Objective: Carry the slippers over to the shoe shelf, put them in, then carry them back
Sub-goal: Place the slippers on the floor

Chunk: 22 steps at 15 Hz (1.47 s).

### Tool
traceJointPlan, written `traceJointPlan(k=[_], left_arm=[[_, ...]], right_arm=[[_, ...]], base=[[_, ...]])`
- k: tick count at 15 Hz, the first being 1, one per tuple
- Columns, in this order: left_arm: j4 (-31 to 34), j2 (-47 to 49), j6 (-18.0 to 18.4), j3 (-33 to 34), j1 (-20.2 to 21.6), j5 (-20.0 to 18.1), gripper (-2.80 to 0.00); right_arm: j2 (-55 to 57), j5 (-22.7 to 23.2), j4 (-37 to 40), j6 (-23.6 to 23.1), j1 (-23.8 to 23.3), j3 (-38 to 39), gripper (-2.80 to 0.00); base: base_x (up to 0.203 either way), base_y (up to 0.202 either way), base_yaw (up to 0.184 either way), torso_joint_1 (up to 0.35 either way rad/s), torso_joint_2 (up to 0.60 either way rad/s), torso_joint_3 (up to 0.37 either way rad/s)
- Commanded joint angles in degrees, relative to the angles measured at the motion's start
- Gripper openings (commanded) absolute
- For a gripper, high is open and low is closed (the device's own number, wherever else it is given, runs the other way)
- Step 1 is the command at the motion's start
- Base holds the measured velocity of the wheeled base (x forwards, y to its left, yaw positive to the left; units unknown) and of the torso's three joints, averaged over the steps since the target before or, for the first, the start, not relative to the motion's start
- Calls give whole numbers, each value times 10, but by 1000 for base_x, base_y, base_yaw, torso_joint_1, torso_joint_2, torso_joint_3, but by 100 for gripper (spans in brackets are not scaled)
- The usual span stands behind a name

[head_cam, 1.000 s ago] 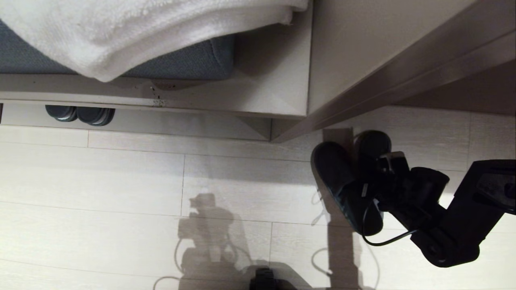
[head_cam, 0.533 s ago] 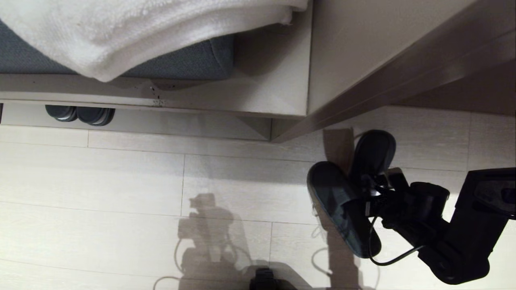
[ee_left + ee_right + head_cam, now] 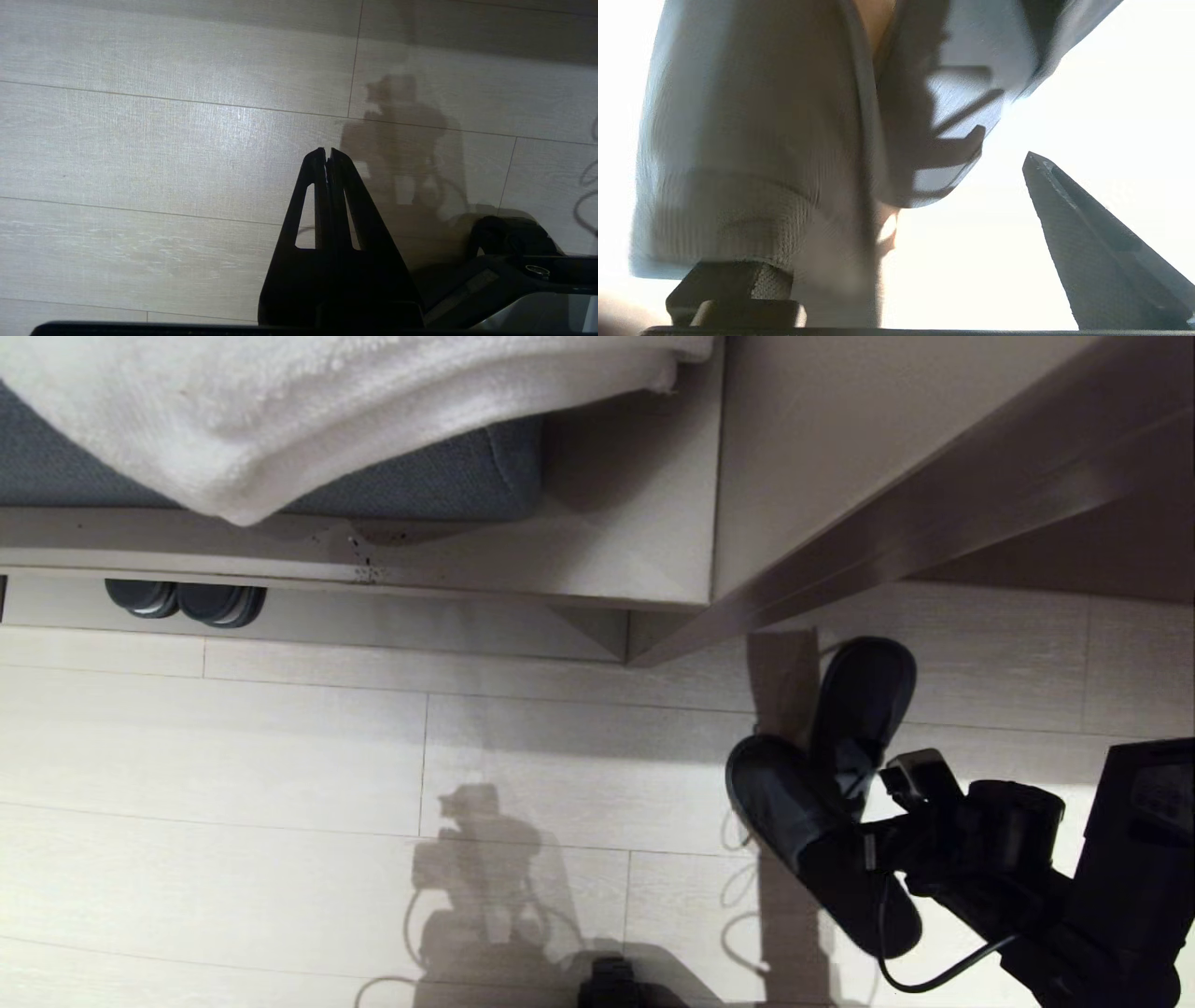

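The two black slippers lie crossed on the pale floor at the right of the head view. The far slipper (image 3: 864, 695) points towards the beige unit, and the near slipper (image 3: 812, 831) angles towards me. My right gripper (image 3: 892, 812) stands open at the near slipper's heel. In the right wrist view a slipper (image 3: 752, 140) lies close against one side, and the other finger (image 3: 1064, 224) stands clear of it with bright floor between. My left gripper (image 3: 327, 151) hangs shut over bare floor. The shoe shelf (image 3: 420, 611) is the low beige recess under the cushioned bench.
Another dark pair (image 3: 187, 600) sits in the low recess at the left. A white towel (image 3: 327, 411) drapes over the blue-grey cushion (image 3: 448, 476). A beige counter (image 3: 887, 457) juts out over the floor right behind the slippers. A cable (image 3: 934, 975) loops under my right wrist.
My right gripper has gone from shut on the slippers to open and has drawn back towards me and to the right. The slippers have settled onto the floor, and the near one has slid towards me.
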<state>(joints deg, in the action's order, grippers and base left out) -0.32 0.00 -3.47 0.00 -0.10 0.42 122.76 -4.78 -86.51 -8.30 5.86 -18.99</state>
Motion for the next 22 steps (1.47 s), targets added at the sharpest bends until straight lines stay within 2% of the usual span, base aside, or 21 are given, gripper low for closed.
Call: traceJointPlan(k=[1,3,6,8,12,15,18,22], left_arm=[[0,-1,0,0,0,0,-280],[0,0,0,0,0,0,-280],[0,0,0,0,0,0,-280],[0,0,0,0,0,0,-280],[0,0,0,0,0,0,-280],[0,-1,0,0,0,0,-280],[0,0,0,0,1,0,-280],[0,-1,0,0,0,0,-280]], right_arm=[[-9,-33,-2,17,1,-22,0],[-15,-64,7,41,3,-50,0],[-32,-66,39,43,5,-42,0],[-48,-57,22,44,11,-5,0],[-121,-11,-7,49,20,83,0],[-124,-3,-10,61,42,77,0],[-95,-18,-9,62,64,71,0],[-57,-45,-8,91,82,82,0]], base=[[0,0,0,0,0,0],[0,0,0,0,0,0],[0,0,0,0,0,0],[0,0,0,0,0,0],[0,0,0,0,0,0],[0,0,0,0,0,0],[0,0,0,0,0,0],[0,0,0,0,0,0]])
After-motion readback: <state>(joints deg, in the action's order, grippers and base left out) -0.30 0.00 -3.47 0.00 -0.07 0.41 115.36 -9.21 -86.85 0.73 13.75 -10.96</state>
